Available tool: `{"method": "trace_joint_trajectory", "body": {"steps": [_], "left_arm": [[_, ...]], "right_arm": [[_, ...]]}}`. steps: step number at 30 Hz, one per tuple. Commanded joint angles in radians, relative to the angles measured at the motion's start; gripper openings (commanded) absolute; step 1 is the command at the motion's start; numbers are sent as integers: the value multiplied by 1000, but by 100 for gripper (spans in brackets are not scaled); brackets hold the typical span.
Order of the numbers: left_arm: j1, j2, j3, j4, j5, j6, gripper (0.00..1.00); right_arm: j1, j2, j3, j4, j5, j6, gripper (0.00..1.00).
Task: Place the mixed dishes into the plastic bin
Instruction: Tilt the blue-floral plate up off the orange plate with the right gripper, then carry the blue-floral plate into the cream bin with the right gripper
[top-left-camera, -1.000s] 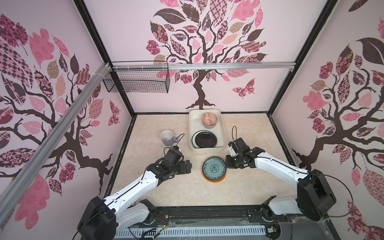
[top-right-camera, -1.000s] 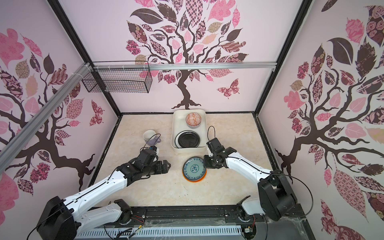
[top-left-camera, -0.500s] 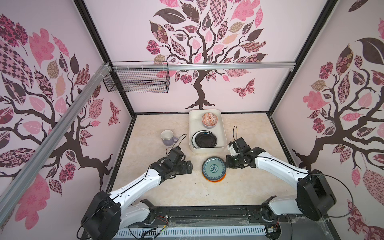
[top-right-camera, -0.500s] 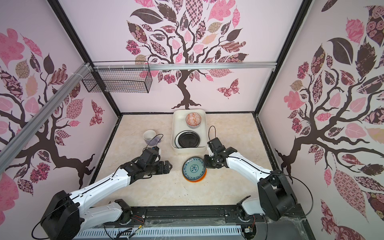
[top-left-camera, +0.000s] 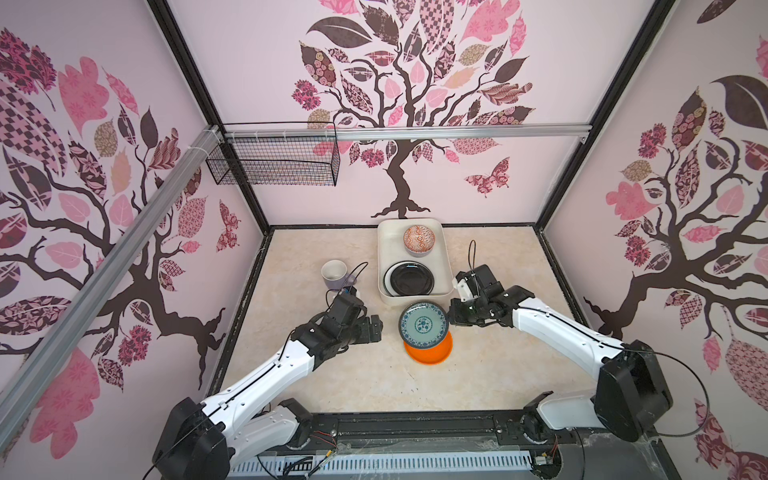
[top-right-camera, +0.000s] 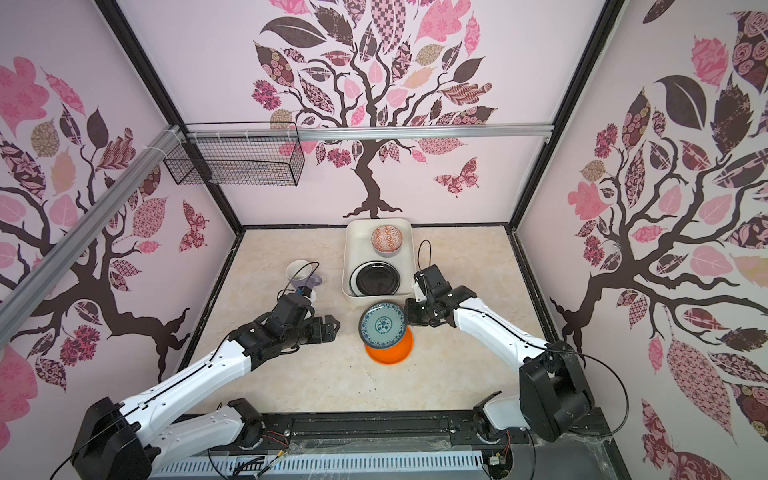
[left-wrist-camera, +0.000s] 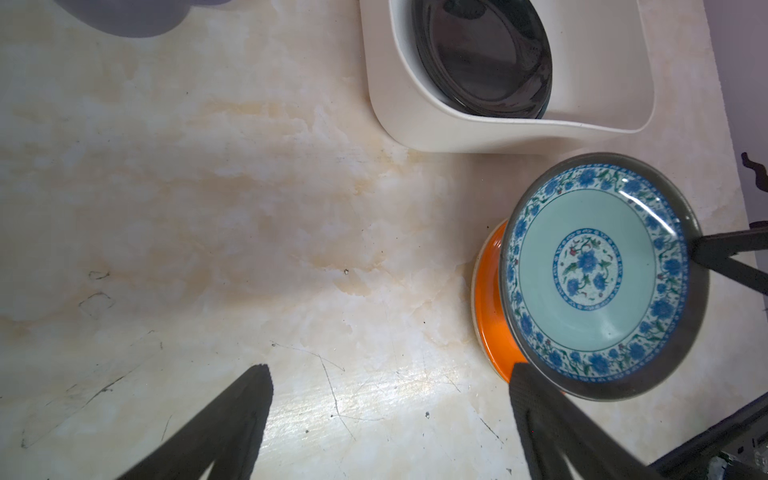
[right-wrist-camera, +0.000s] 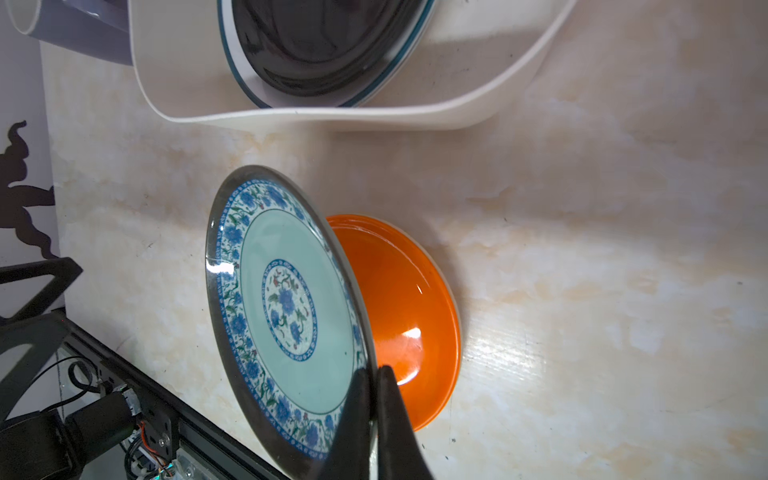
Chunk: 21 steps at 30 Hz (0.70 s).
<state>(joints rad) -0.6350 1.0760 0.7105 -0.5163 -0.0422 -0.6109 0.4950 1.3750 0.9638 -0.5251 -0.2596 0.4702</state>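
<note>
blue-flowered plate (top-left-camera: 423, 325): tilted above orange plate (top-left-camera: 430, 354) | plastic bin (top-left-camera: 383, 253): holds black plate (top-left-camera: 413, 279), orange-patterned bowl (top-left-camera: 419, 240) | lavender mug (top-left-camera: 334, 272): upright beside bin

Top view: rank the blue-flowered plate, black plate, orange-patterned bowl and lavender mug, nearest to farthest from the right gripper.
1. Blue-flowered plate, held by the right gripper.
2. Black plate, near end of plastic bin.
3. Orange-patterned bowl, bin's far end.
4. Lavender mug, far left.

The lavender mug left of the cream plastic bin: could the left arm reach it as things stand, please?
Probably yes: the left gripper is open and empty, and only bare tabletop separates it from the round lavender mug, though it would have to turn toward it.
</note>
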Motion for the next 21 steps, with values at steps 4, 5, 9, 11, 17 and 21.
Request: {"method": "trace_joint_trajectory", "body": {"steps": [4, 5, 9, 11, 17, 21], "left_arm": [[8, -38, 66, -37, -25, 27, 98], [10, -41, 69, -41, -26, 30, 98], [25, -52, 88, -68, -25, 50, 98], [37, -59, 97, -80, -23, 60, 98], [91, -90, 101, -86, 22, 77, 98], [110, -97, 105, -84, 37, 80, 98]], "right_arm": [[-15, -19, 97, -16, -4, 1, 0], [-20, -12, 108, -13, -5, 1, 0], [-34, 36, 166, -4, 8, -2, 0], [-40, 68, 202, 0, 14, -6, 0], [-68, 205, 330, 9, 3, -12, 0], [-93, 311, 411, 21, -6, -16, 0]]}}
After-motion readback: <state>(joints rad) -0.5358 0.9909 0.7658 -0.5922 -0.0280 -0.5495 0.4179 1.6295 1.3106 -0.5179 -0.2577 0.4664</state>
